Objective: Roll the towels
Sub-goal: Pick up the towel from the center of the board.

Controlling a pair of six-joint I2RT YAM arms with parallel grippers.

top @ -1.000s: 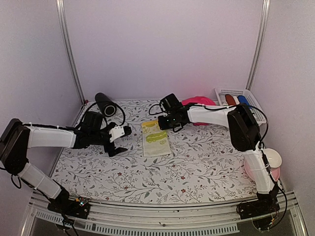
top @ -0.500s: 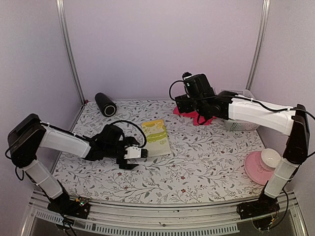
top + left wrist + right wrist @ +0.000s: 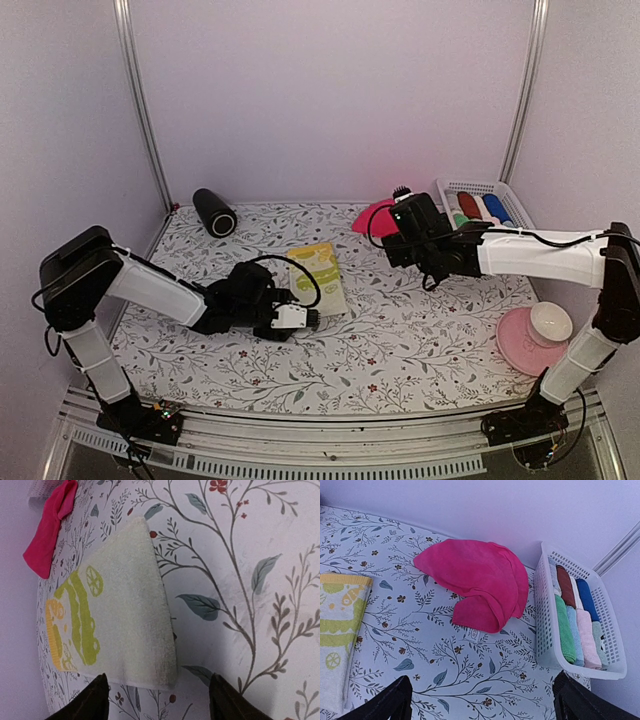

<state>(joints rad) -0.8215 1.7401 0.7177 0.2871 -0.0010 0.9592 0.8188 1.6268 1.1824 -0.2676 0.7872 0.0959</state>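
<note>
A pale yellow towel [image 3: 318, 279] with a green and orange print lies flat mid-table. My left gripper [image 3: 306, 318] sits low at its near end, open. In the left wrist view the towel's [image 3: 125, 615] near corner lies just ahead of the spread left gripper [image 3: 160, 702], with nothing between the fingers. A hot pink towel [image 3: 373, 217] lies crumpled at the back. My right gripper [image 3: 400, 205] hovers beside it, open and holding nothing. In the right wrist view the pink towel [image 3: 480, 582] lies ahead of the right gripper [image 3: 480, 702].
A white basket [image 3: 478, 186] at the back right holds several rolled towels [image 3: 572, 622] in red, blue, green and pale colours. A black cylinder [image 3: 213, 211] lies at the back left. A pink plate [image 3: 517, 348] with a white bowl [image 3: 552, 320] stands at the right.
My left gripper slid right to the yellow towel's near end. The right arm left that towel's far end, rose, swung right and now hovers by the pink towel with its jaws opened.
</note>
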